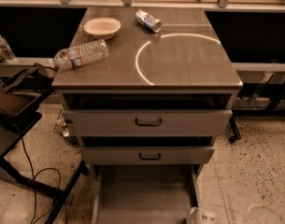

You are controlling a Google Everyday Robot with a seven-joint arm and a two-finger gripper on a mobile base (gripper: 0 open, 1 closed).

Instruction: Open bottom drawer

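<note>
Only a small part of the white claw shows, at the picture's lower edge toward five o'clock; whether it is released, clenched or grasping something, I cannot tell. It sits at the right front corner of the bottom drawer, just at the drawer's right wall, and whether it touches the metal is also unclear.

That bottom drawer stands open at six o'clock, its plain grey inside bare, its front cut off by the picture's edge. At twelve o'clock from it sits the middle drawer, out a little, with a dark gap above its front and a small black loop handle. Above that comes the top drawer, also slightly out, with its own black handle.

Over the drawers lies the grey tabletop, crossed by a bright curved streak of light. On it, toward eleven o'clock, stands a pale bowl; just right of the bowl, at twelve o'clock, a can lies on its side. A clear water bottle lies at ten o'clock, near the left edge.

At nine o'clock from the cabinet hangs a dark bag, and black cables trail over the speckled floor.
</note>
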